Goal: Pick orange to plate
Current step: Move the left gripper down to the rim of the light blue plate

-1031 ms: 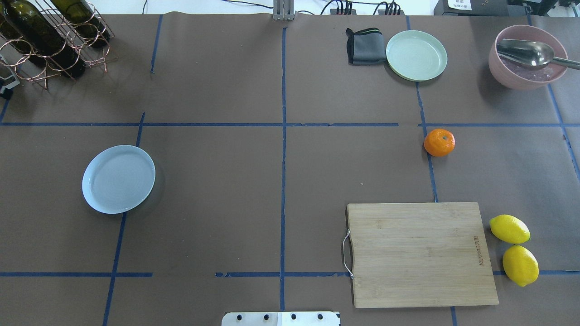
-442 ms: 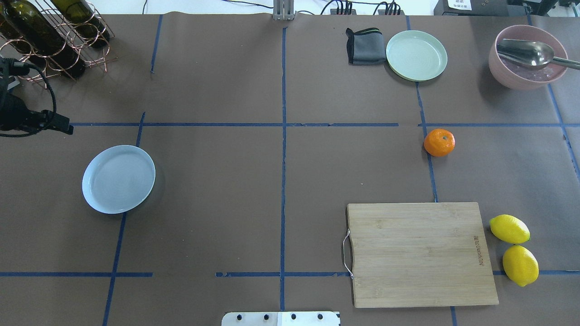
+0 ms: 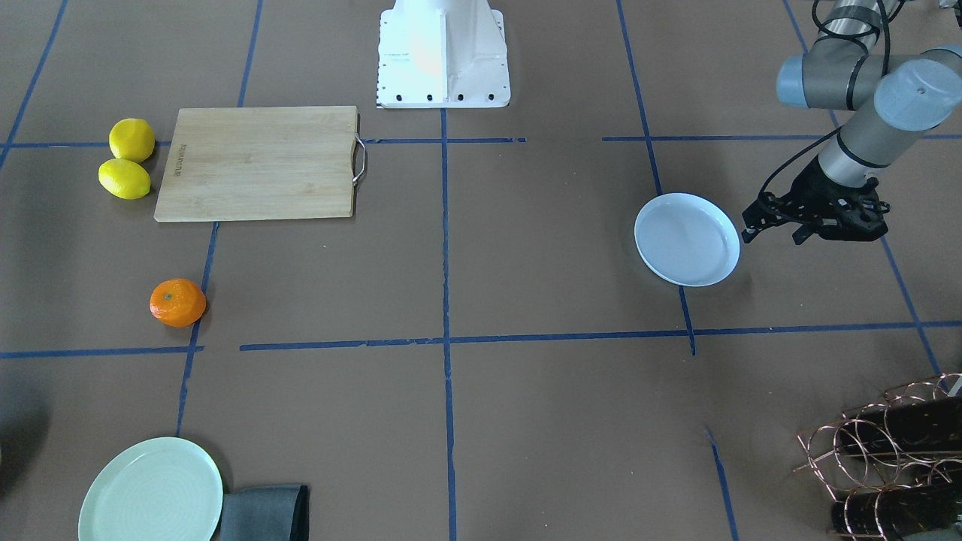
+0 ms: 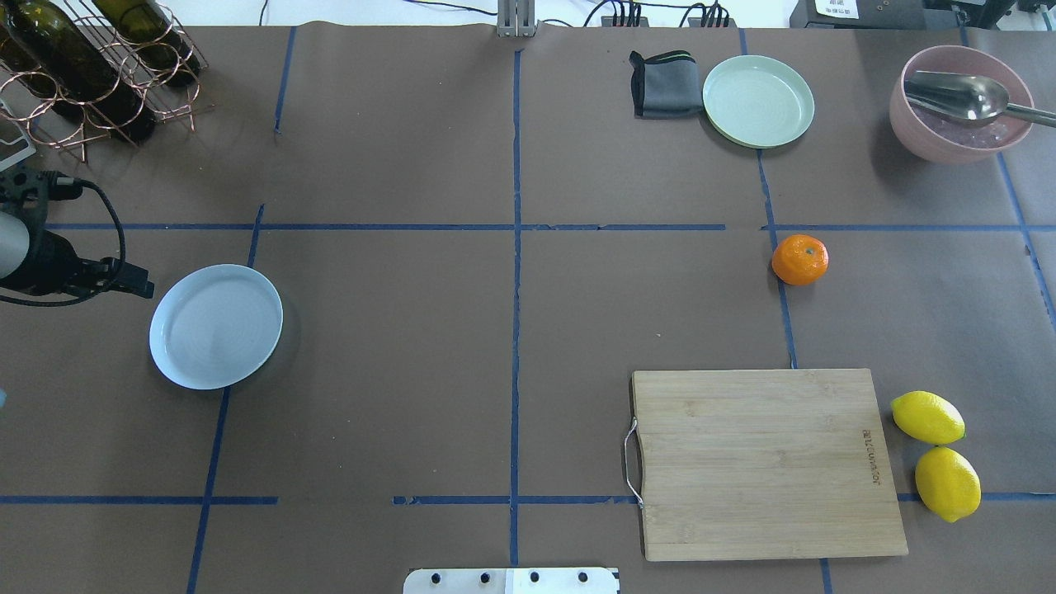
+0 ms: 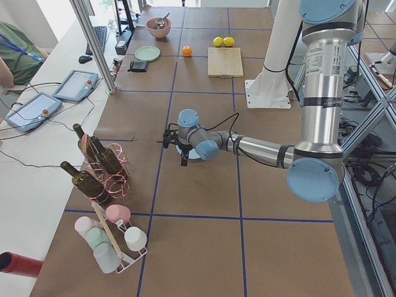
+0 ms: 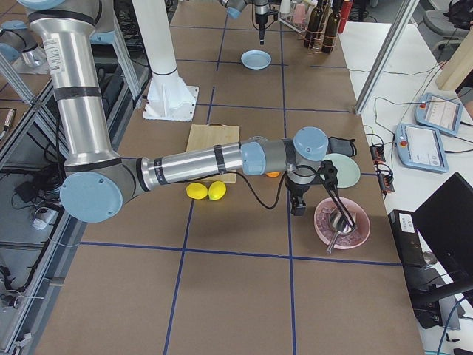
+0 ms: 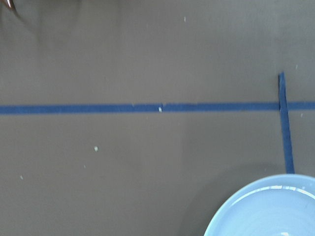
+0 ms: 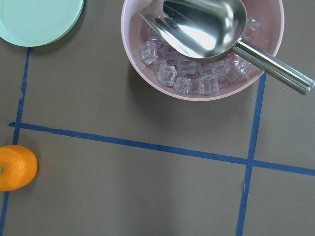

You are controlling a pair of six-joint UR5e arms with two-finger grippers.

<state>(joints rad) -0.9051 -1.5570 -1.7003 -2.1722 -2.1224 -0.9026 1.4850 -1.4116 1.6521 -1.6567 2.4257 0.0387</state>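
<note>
The orange (image 4: 799, 259) lies on the brown table covering on a blue tape line at the right, and also shows at the lower left of the right wrist view (image 8: 15, 167). The pale bluish-white plate (image 4: 216, 326) sits empty at the left. My left gripper (image 3: 819, 222) hovers just beside the plate's outer edge; its wrist view catches only the plate's rim (image 7: 266, 206), and it is open. My right gripper (image 6: 298, 201) hangs between the orange and a pink bowl, seen only in the exterior right view, and is open.
A pink bowl (image 4: 961, 103) of ice cubes with a metal scoop stands at the far right. A pale green plate (image 4: 758, 101) and grey cloth (image 4: 664, 84) lie behind the orange. A wooden cutting board (image 4: 763, 462), two lemons (image 4: 928, 417) and a bottle rack (image 4: 91, 66) also stand here.
My left arm has come in from the overhead view's left edge and moved toward the robot's side, ending beside the bluish-white plate. The orange and plate have not moved.
</note>
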